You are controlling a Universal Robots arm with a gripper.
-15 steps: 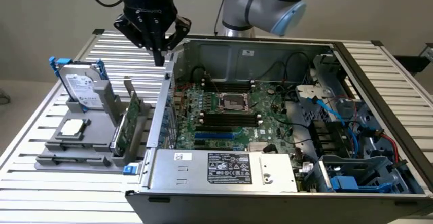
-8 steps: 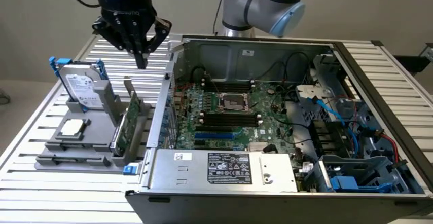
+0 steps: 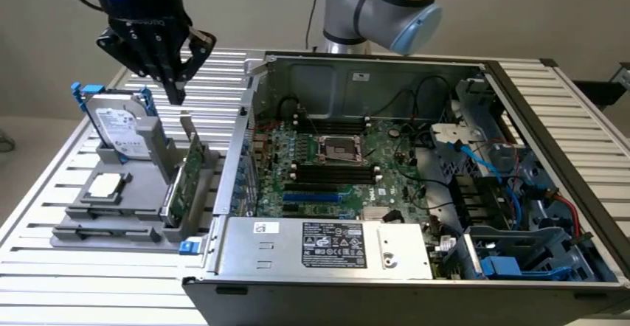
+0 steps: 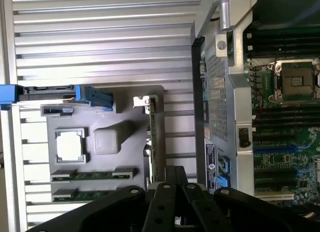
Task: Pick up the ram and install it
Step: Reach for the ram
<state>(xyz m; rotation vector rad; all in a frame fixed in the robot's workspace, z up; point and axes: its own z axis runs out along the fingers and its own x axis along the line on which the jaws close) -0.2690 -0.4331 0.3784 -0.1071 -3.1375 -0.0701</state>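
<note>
Ram sticks point(image 4: 92, 174) flat in gray tray point(image 4: 129, 153); closed jaws empty, above tray.

The ram point(image 4: 93, 174) (thin, dark green) lies slotted in gray tray point(image 4: 125, 142).

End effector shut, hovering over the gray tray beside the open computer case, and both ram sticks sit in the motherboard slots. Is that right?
Not quite. The wrist view shows the ram sticks lying flat in the gray tray, near the silver processor chip, not in the motherboard. The rest holds: the end effector is shut and hovers over the tray beside the open computer case.
</note>
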